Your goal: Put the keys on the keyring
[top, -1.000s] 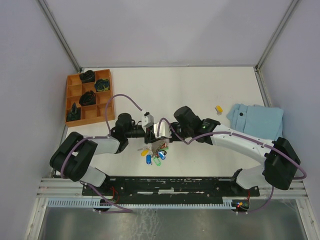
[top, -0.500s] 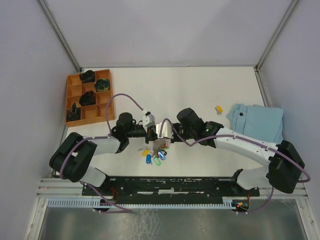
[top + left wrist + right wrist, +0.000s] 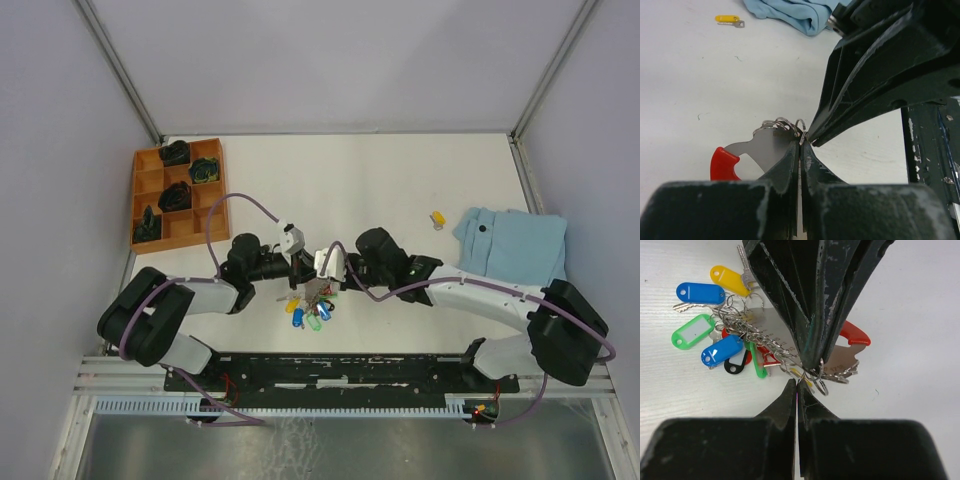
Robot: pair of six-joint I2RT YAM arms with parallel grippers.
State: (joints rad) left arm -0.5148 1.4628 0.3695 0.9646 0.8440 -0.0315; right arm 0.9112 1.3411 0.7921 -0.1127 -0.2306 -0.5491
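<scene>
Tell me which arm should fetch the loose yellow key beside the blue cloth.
Right, probably: the yellow key lies on its side, by the blue cloth, while the left gripper is shut on the keyring.

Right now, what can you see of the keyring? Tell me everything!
The keyring is a bunch of small grey metal rings and a chain, with a flat silver plate that ends in a red tip. It is partly raised off the white table. Keys with blue, green, yellow and black tags lie bunched at one end. At the other, the shut left gripper and shut right gripper touch its rings; whether either pinches one is unclear.
</scene>
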